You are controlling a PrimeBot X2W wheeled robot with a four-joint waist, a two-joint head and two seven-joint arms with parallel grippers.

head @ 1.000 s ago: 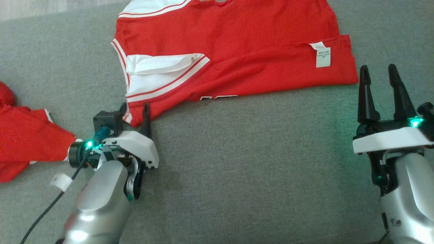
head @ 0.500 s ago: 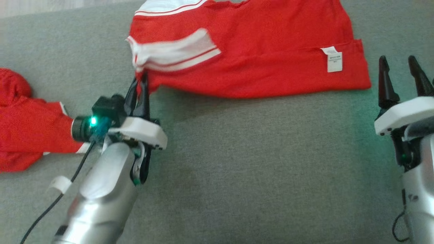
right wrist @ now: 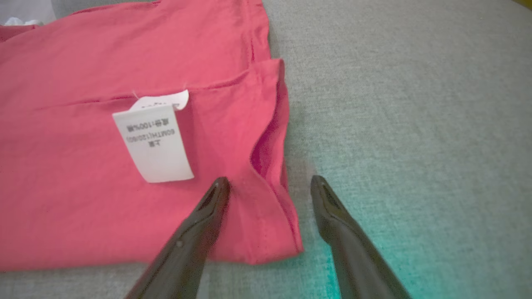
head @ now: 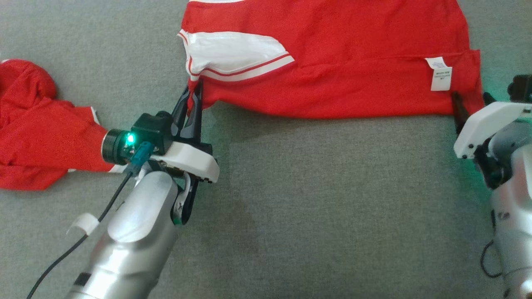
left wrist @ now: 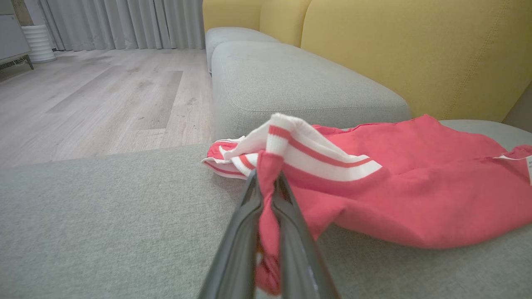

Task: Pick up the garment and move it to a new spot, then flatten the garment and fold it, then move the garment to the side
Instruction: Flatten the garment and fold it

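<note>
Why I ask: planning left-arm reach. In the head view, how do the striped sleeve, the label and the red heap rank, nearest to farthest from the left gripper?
1. Striped sleeve, just above the left gripper, whose jaws pinch its edge.
2. Red heap, to the gripper's left.
3. Label, far right.

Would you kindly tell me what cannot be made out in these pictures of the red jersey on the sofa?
Red jersey: its upper part, head view, cut off by the top edge.
Care label: print too small in the head view, blurred in the right wrist view.
Second red garment: head view, crumpled and cut by the left edge; kind unclear.
Right gripper: whether its open fingers touch the cloth, right wrist view, cannot be told.
</note>
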